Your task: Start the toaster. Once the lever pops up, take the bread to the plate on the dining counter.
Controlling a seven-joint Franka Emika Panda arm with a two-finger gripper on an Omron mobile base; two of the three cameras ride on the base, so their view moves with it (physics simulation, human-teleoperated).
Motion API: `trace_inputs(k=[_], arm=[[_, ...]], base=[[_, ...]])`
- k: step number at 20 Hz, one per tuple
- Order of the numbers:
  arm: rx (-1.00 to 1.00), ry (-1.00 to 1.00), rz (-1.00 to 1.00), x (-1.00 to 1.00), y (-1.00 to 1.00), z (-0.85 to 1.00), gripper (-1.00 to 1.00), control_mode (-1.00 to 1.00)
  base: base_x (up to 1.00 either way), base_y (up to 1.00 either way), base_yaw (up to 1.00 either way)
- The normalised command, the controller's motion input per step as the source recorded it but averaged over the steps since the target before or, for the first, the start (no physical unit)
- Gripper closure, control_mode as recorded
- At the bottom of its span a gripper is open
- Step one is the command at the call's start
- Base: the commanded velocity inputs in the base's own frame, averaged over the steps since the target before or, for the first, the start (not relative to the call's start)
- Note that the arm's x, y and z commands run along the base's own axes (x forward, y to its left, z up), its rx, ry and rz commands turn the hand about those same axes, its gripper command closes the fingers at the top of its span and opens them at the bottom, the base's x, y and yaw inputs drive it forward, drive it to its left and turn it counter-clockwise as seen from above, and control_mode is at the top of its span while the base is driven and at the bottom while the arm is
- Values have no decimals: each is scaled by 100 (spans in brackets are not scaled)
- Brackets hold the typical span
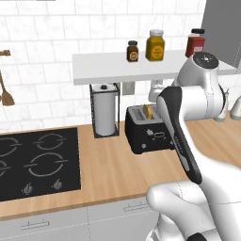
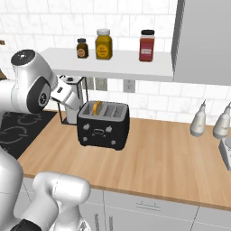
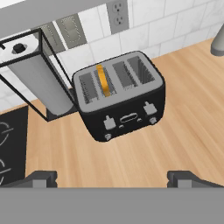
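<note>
The black toaster (image 1: 149, 136) (image 2: 103, 130) (image 3: 131, 107) stands on the light-wood wall counter, near the tiled wall. The bread (image 1: 148, 111) (image 2: 96, 107) (image 3: 103, 79) stands on edge in one of its left slots, with only its tan-orange top edge showing. My gripper (image 3: 114, 179) hovers above and in front of the toaster, open, with nothing between its widely spread fingertips (image 3: 41, 178). Two small white levers sit on the toaster's front face. The plate and the dining counter are out of view.
A wire-framed paper-towel roll (image 1: 104, 110) (image 3: 39, 83) stands just left of the toaster. A black cooktop (image 1: 37, 162) lies further left. A white shelf (image 1: 108, 68) with three jars hangs above. Two pale bottles (image 2: 198, 119) stand at the right.
</note>
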Motion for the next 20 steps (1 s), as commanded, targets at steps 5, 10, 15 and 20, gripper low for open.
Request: trace_inputs(k=[5, 10, 15, 20], arm=[[0, 0, 0, 0, 0, 0, -100, -100], [0, 0, 0, 0, 0, 0, -100, -100], [0, 0, 0, 0, 0, 0, -100, -100], [0, 0, 0, -1, 0, -9, -100, -100]], base=[[0, 0, 0], [0, 0, 0], [0, 0, 0], [0, 0, 0]])
